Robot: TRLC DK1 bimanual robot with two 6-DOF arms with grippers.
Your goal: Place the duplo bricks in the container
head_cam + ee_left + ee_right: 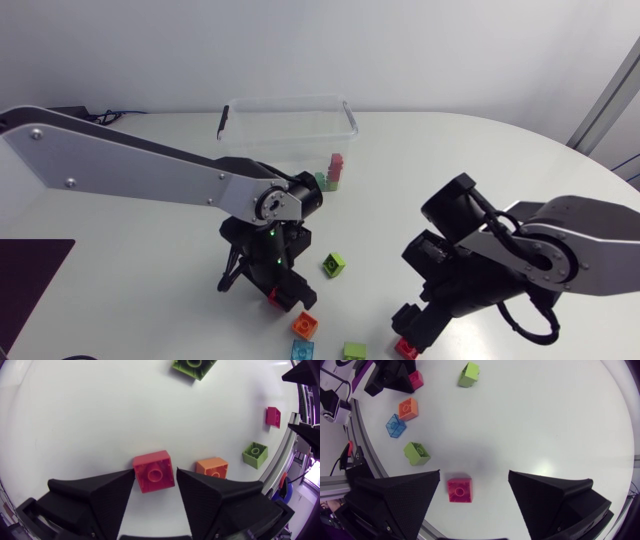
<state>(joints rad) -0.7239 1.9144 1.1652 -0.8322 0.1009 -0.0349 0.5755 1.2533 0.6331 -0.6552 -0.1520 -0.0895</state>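
My left gripper (279, 291) is down at the table, shut on a red brick (154, 471), with a finger against each of its sides. A pink brick (459, 490) lies on the table between the wide-open fingers of my right gripper (474, 477), nearer one finger and touching neither. The clear container (288, 128) stands at the back with a green and a pink brick inside. Loose on the table are an orange brick (305, 323), a clear blue brick (301, 349), a green brick (354, 351) and a lime brick (334, 264).
The loose bricks lie close together near the table's front edge (330, 357), between the two grippers. My right gripper (412, 326) hangs just right of them. The container has a black handle (224, 119) on its left end.
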